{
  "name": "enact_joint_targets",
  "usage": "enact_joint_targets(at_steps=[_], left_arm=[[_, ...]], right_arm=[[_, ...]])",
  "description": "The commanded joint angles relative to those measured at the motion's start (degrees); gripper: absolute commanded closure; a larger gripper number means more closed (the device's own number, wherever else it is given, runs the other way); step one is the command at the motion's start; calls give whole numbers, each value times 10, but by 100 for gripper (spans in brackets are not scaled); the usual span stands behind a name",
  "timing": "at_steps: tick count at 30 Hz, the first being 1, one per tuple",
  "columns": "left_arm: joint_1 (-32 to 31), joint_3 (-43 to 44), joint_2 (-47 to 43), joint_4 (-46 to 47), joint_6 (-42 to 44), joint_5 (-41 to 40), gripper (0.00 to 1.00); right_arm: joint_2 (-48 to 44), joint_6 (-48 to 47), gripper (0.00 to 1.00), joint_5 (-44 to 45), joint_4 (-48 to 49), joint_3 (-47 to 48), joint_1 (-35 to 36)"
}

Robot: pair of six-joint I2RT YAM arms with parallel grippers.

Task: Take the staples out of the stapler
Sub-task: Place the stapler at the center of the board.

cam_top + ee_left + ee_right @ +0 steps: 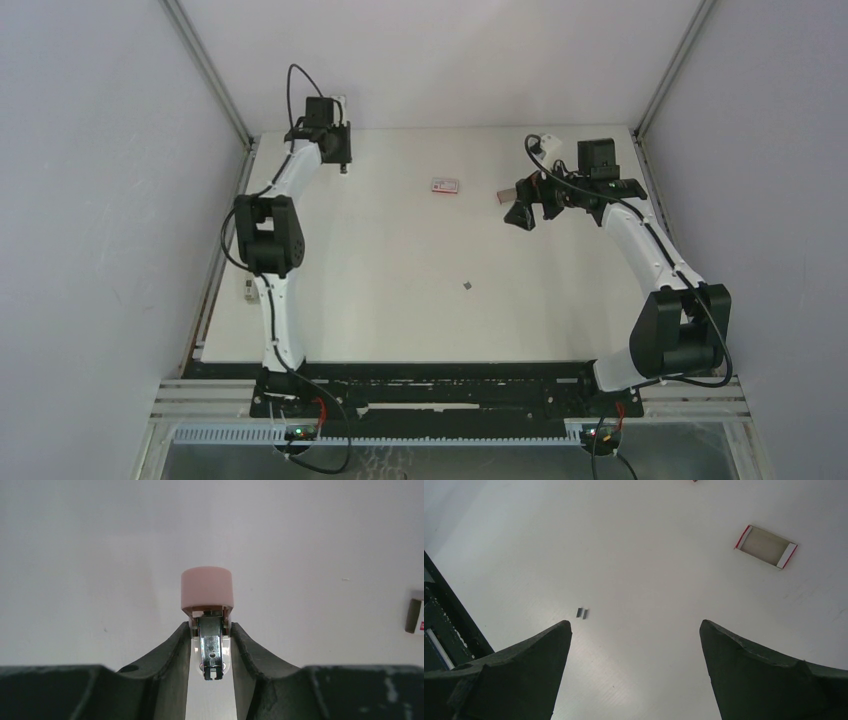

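Observation:
My left gripper [342, 158] hovers at the table's far left and is shut on the stapler [212, 647]. The stapler is a slim grey metal bar with a pink cap at its far end, pinched between the two fingers [172, 655]. In the top view only its tip [342, 169] shows below the gripper. A short strip of staples [469, 285] lies loose on the table near the middle; it also shows in the right wrist view [582, 613]. My right gripper [522, 213] is open and empty above the table's far right, its jaws [635, 625] spread wide.
A flat red-and-white box [446, 185] lies at the back centre. An open box tray with red-and-white ends [765, 546] lies on the table beyond the right gripper. A box edge [415, 616] shows at the right of the left wrist view. A small white object [250, 290] sits at the table's left edge.

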Motion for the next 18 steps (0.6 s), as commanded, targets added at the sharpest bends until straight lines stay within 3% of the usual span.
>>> enact_joint_targets(at_steps=[1, 18], left_arm=[[10, 89, 37, -62, 28, 34, 63], [12, 154, 99, -183, 16, 46, 63]], right_arm=[[-11, -4, 0, -15, 7, 4, -8], [-16, 1, 0, -30, 5, 4, -20]])
